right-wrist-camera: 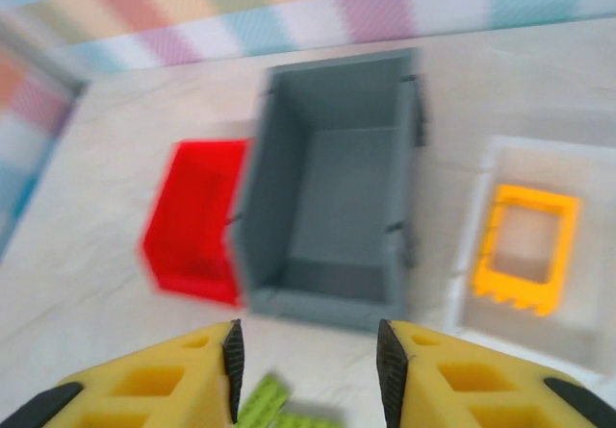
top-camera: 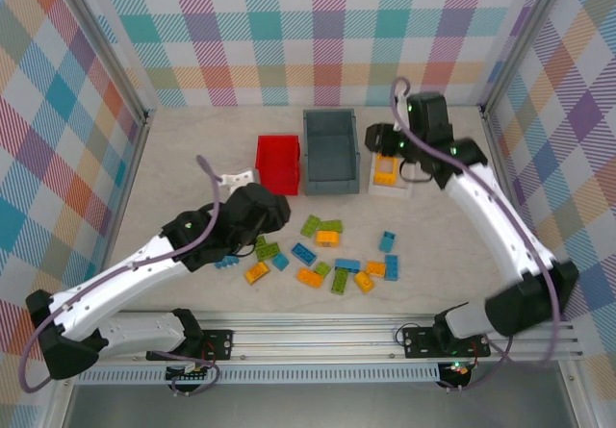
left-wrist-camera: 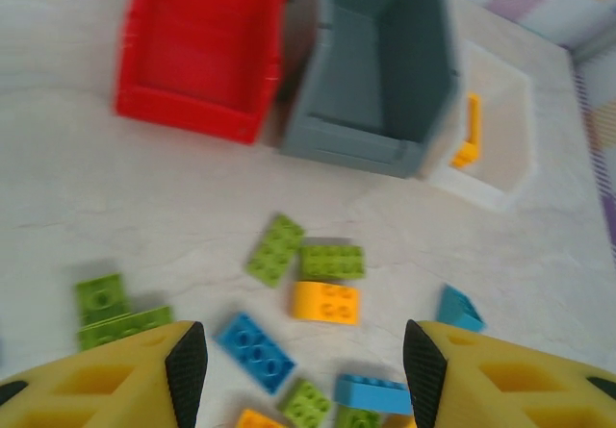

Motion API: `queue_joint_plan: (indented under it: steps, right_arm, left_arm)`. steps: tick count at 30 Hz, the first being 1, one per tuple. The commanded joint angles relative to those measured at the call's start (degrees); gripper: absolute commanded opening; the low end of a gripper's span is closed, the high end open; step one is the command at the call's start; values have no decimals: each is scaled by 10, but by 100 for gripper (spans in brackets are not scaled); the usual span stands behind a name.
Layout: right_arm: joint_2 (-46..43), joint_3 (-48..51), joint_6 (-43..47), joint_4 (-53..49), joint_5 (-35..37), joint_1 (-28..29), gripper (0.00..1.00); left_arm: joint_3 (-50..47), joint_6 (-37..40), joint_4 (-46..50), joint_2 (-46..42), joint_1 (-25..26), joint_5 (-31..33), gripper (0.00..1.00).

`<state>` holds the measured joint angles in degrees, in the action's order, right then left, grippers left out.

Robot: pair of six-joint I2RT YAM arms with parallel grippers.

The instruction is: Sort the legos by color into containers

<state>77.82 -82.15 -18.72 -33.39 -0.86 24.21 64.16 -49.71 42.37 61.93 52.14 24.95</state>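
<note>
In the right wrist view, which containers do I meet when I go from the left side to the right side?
First the red bin, then the grey bin, then the white tray, with the orange frame piece lying inside it.

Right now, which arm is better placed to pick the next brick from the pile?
Left. The left gripper is open, high over the loose bricks, with a blue brick just ahead. The right gripper is by the white tray, away from them.

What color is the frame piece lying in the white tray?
The frame is orange-yellow, clearest in the right wrist view.
</note>
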Motion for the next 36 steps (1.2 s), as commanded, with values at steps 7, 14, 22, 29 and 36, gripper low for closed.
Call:
queue_joint_plan:
  steps: [7, 14, 22, 29, 36]
  right_arm:
    - [-152, 247, -73, 73, 2, 303, 60]
    - [-92, 286, -38, 154, -37, 435, 71]
    - [-31, 230, -3, 146, -41, 449, 73]
    - [-23, 244, -25, 149, -36, 449, 71]
    - [-25, 253, -40, 152, -21, 449, 68]
  left_arm:
    - [-134, -144, 147, -81, -76, -25, 68]
    - [-267, -265, 40, -110, -221, -138, 74]
    - [-341, -437, -85, -61, -280, -136, 80]
    - [-372, -482, -176, 13, -319, -160, 72]
    - [-359, -459, -210, 71, -326, -177, 33]
